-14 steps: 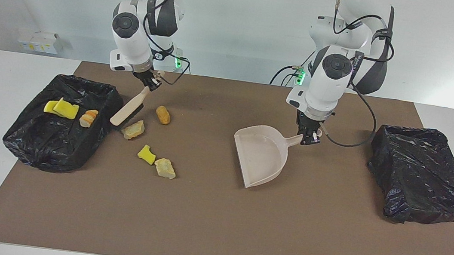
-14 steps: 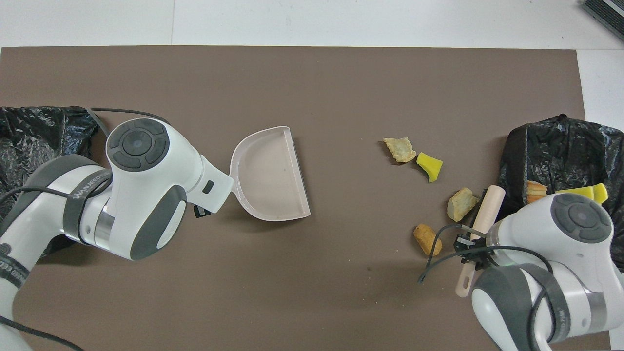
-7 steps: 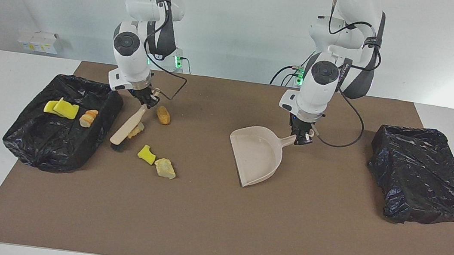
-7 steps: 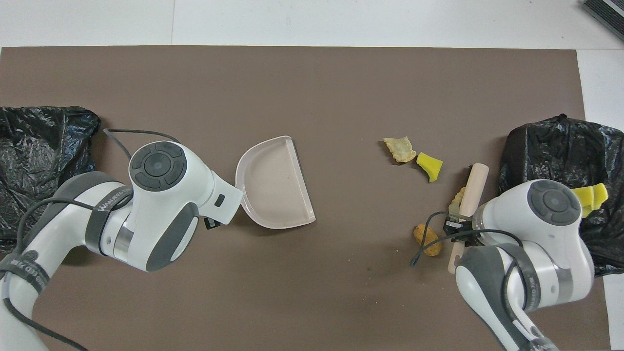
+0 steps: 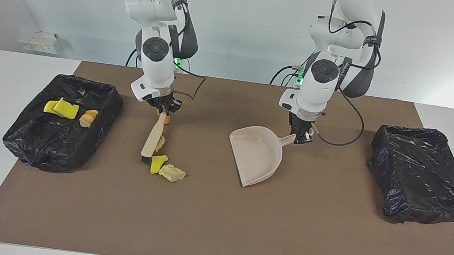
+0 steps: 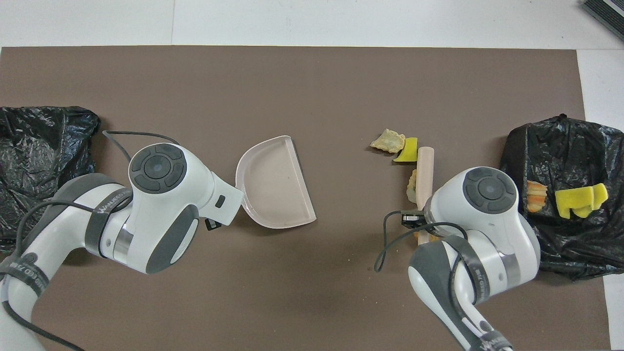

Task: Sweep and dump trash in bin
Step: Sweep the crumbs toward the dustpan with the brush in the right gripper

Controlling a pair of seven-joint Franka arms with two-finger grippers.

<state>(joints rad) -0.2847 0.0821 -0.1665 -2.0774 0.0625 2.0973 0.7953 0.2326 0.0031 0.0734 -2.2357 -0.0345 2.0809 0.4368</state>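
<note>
My right gripper (image 5: 163, 110) is shut on the handle of a tan brush (image 5: 152, 138), whose bristles rest on the mat. Loose trash lies against the brush head: a yellow sponge piece (image 5: 158, 163) (image 6: 408, 150) and a pale tan chunk (image 5: 173, 173) (image 6: 387, 141). Another tan chunk (image 5: 161, 143) (image 6: 412, 187) shows beside the handle. A brown nugget (image 5: 166, 118) peeks out under the gripper. My left gripper (image 5: 302, 137) is shut on the handle of a beige dustpan (image 5: 256, 155) (image 6: 273, 185), its mouth facing the trash. The black-lined bin (image 5: 55, 154) (image 6: 560, 141) at the right arm's end holds yellow sponges (image 5: 62, 108) and an orange-tan chunk (image 5: 88, 118).
A second black-lined bin (image 5: 419, 181) (image 6: 39, 156) stands at the left arm's end of the table. A brown mat (image 5: 214, 230) covers the table between the bins. A small white box (image 5: 38, 40) sits by the wall past the right arm's end.
My right arm swung the brush away from the bin toward the dustpan, pushing the tan chunks and yellow piece together. The dustpan shifted slightly toward the trash, then held.
</note>
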